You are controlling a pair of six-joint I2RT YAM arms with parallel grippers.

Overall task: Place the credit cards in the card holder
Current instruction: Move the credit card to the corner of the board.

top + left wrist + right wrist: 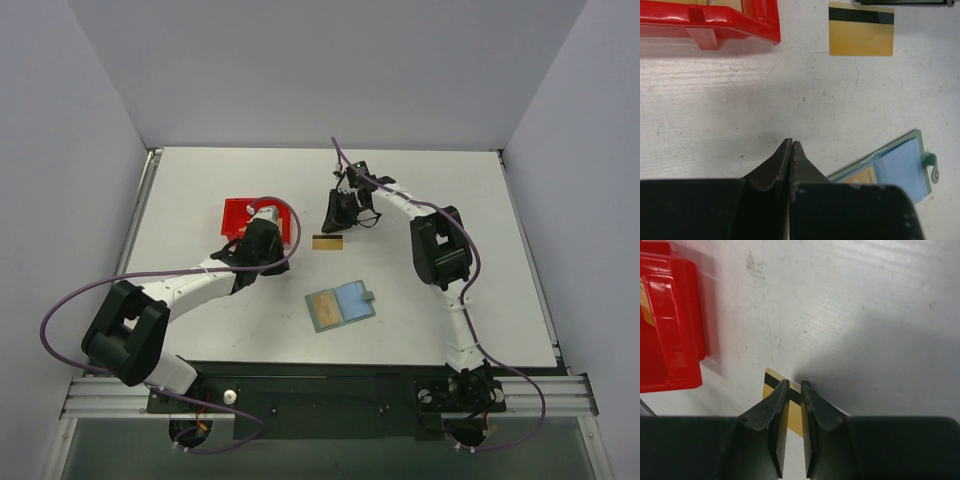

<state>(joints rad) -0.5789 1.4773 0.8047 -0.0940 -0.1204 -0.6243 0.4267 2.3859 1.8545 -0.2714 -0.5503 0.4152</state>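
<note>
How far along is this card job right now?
Done: one pocketed card sits in the open card holder. In hand: the right gripper, jaws barely apart, hovers over a loose card lying flat; the left gripper is shut, empty. Left: that card, plus any in the red bin.

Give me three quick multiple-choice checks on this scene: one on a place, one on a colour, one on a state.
1. Where is the striped credit card?
A. tucked in the card holder
B. flat on the table, beyond the card holder
C. in the left gripper

2. The card holder's inside is:
A. light blue
B. red
C. black

3. The left gripper is:
A. wide open
B. shut on a card
C. shut, empty

Answers: 1 B, the top view shows it lying by itself on the table surface. 2 A, the open pockets show light blue. 3 C, its fingertips touch with nothing between them.
</note>
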